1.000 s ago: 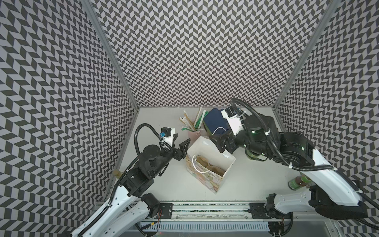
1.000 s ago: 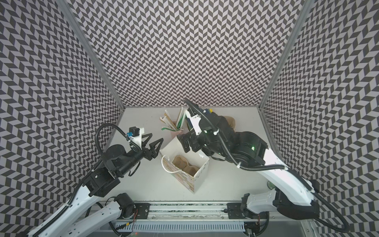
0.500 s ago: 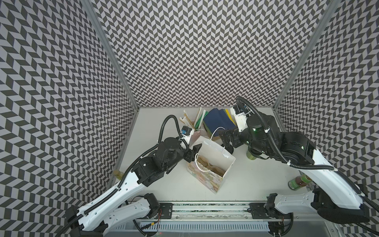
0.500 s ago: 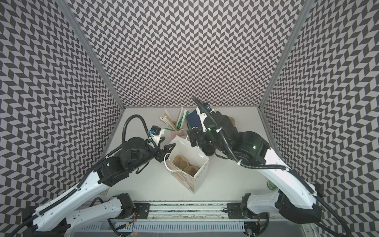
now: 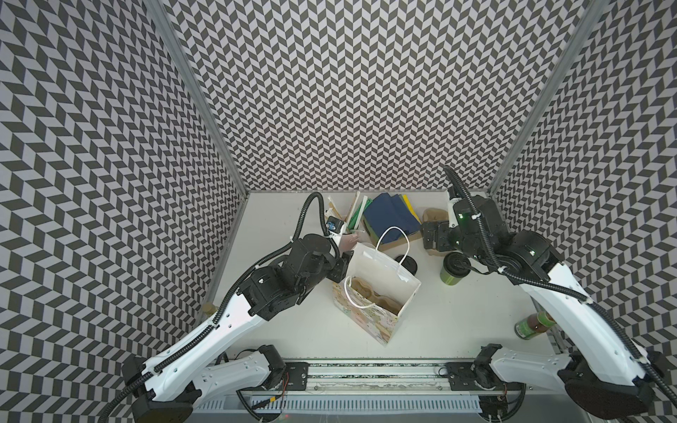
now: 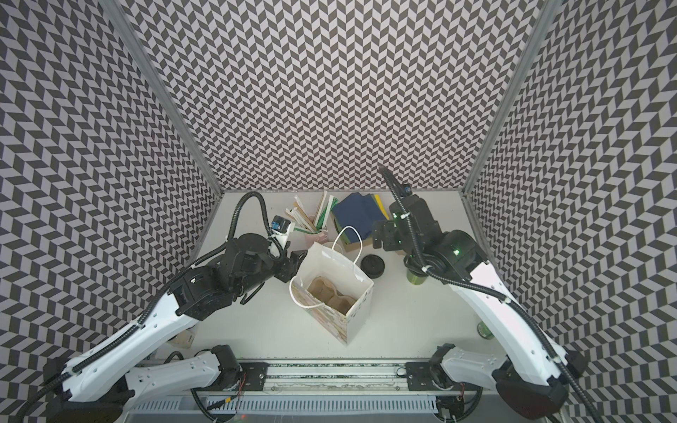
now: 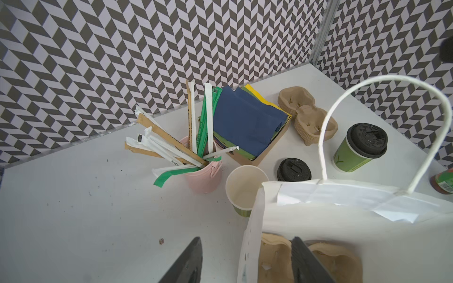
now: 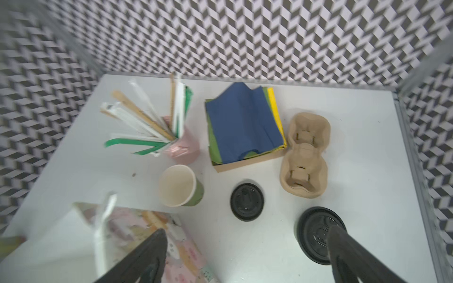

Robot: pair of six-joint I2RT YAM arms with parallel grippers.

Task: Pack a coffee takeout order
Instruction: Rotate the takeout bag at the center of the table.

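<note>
1. Centrally, the white paper bag stands open, with a tan cup carrier on its floor.
2. At the bag's 9 o'clock rim, the left gripper straddles the wall, jaws apart.
3. Near the lidded green cup at 3 o'clock, the right gripper hangs wide and empty.
4. An open green cup stands beside the bag's 11 o'clock corner, a loose black lid at 1, and a dark blue napkin at 12.
5. Bare table spans 4 to 8 o'clock.
</note>
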